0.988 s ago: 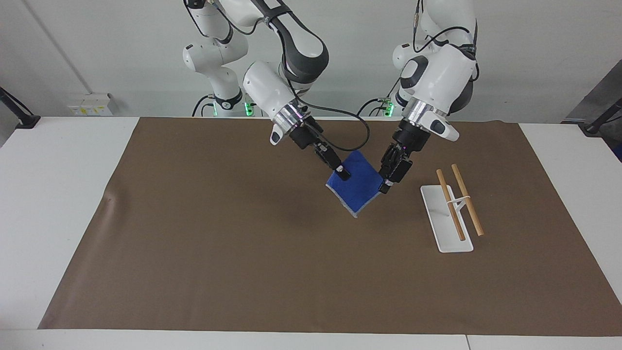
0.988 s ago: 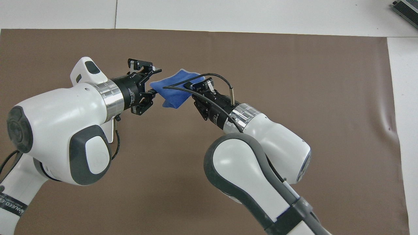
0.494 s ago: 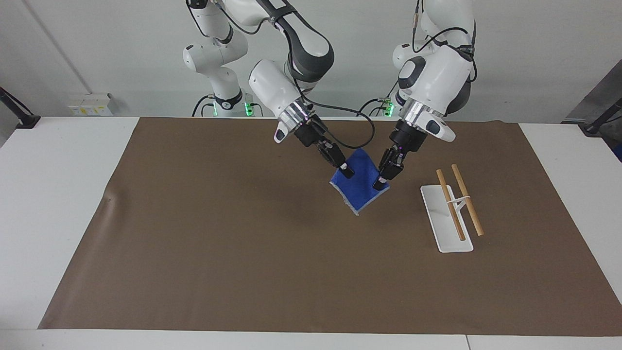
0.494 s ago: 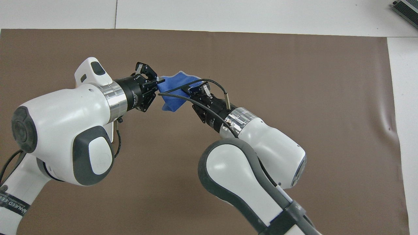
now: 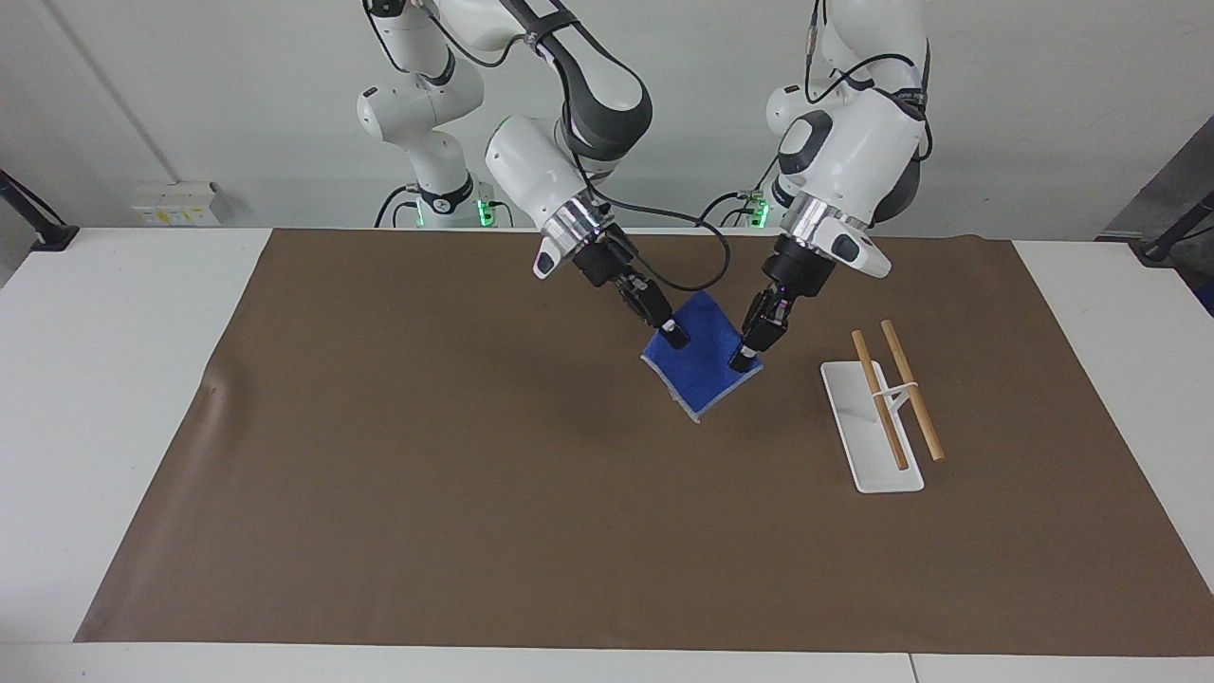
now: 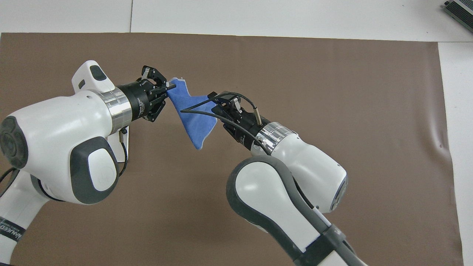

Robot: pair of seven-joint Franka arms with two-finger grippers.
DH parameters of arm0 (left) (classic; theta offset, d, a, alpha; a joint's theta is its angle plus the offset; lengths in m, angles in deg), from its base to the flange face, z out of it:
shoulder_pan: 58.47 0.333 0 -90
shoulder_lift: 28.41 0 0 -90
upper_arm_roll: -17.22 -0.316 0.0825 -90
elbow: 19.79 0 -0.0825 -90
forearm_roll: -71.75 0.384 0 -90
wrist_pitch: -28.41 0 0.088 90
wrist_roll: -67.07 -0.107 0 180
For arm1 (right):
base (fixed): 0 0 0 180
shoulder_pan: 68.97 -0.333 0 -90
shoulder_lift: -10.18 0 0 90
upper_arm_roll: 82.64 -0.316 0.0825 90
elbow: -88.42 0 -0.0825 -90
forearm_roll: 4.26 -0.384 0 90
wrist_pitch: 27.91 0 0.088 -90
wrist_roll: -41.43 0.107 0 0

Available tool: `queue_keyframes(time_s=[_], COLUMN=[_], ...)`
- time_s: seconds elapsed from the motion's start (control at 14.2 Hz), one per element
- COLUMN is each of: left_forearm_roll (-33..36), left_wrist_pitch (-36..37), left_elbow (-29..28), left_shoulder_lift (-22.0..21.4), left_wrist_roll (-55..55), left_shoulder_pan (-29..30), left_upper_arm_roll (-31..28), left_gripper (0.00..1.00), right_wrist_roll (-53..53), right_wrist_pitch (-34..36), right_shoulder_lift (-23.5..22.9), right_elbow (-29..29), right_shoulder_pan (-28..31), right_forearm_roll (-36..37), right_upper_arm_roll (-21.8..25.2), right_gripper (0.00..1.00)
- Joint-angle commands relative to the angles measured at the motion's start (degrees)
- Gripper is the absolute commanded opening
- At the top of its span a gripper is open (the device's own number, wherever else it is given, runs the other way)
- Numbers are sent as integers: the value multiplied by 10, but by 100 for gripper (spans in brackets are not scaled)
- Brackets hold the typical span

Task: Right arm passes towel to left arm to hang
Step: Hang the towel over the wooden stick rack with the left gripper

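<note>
The blue towel (image 5: 704, 375) with pale edging hangs in the air over the middle of the brown mat, held by my left gripper as the right one lets go. My right gripper (image 5: 673, 334), with the long black cable, is opening on the towel's edge toward the right arm's end. My left gripper (image 5: 743, 359) is shut on the corner toward the left arm's end. In the overhead view the towel (image 6: 196, 123) is stretched between the left gripper (image 6: 169, 87) and the right gripper (image 6: 215, 107), and its loose part droops below them.
A white rack base with two wooden rods (image 5: 887, 403) stands on the brown mat (image 5: 427, 474) toward the left arm's end, beside the left gripper. In the overhead view the left arm covers most of it.
My left gripper has closed on the towel's corner and drawn it toward the left arm's end. The towel has spread out between the two grippers. The right gripper has hardly moved.
</note>
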Motion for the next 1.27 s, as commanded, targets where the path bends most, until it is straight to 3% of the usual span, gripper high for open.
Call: queue_keyframes(time_s=[0.0, 0.42, 0.71, 1.2], left_forearm_roll=[-12, -11, -11, -11], left_wrist_pitch=[-7, -6, 0, -11], left_elbow=[-8, -35, -74, -48], left_shoulder_lift=[-2, -8, -23, -12], left_wrist_roll=[-43, -91, -94, -119], left_shoulder_pan=[10, 12, 12, 14], left_upper_arm_roll=[-22, -107, -166, -239], left_gripper=[0, 0, 0, 0], right_wrist_roll=[-94, -346, -357, -350], right_wrist_pitch=[-6, -5, 23, 152], right_shoulder_lift=[11, 6, -6, -5], right_elbow=[35, 70, 83, 81], right_shoulder_pan=[20, 99, 163, 279], right_forearm_roll=[-6, 21, 174, 510], right_upper_arm_roll=[1, 1, 1, 7], right_gripper=[100, 100, 100, 100])
